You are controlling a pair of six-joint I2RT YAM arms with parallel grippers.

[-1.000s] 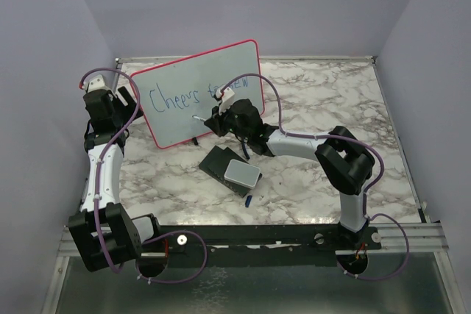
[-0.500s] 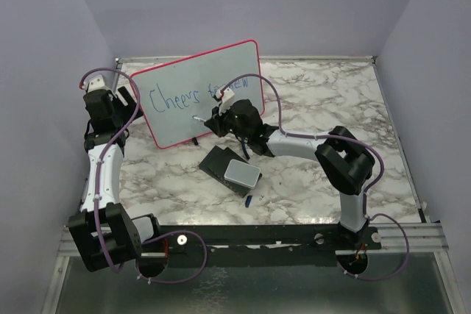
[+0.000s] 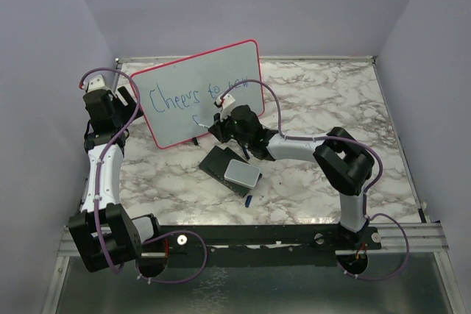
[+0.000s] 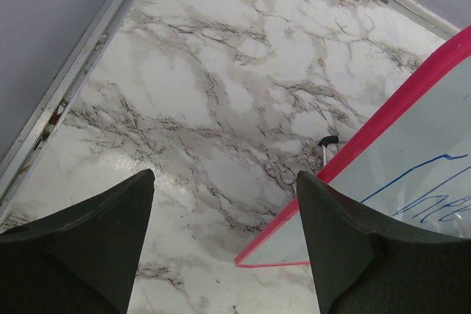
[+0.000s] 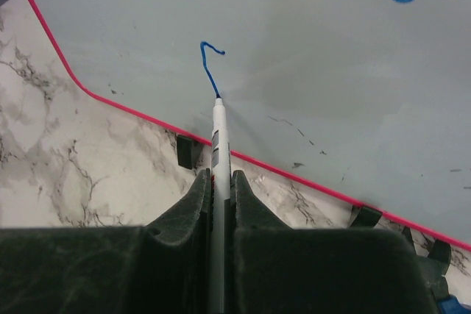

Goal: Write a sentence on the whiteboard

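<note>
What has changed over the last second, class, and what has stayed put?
The right gripper, shut on the marker, slid lower on the whiteboard, uncovering the word "to" and starting a blue stroke on the second line. The open left gripper, the whiteboard and the eraser block stayed put.

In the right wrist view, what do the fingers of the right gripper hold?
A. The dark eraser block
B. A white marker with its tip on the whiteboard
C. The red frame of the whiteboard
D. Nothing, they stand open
B: the right gripper is shut on the white marker, whose tip meets the whiteboard at the lower end of a blue stroke.
</note>
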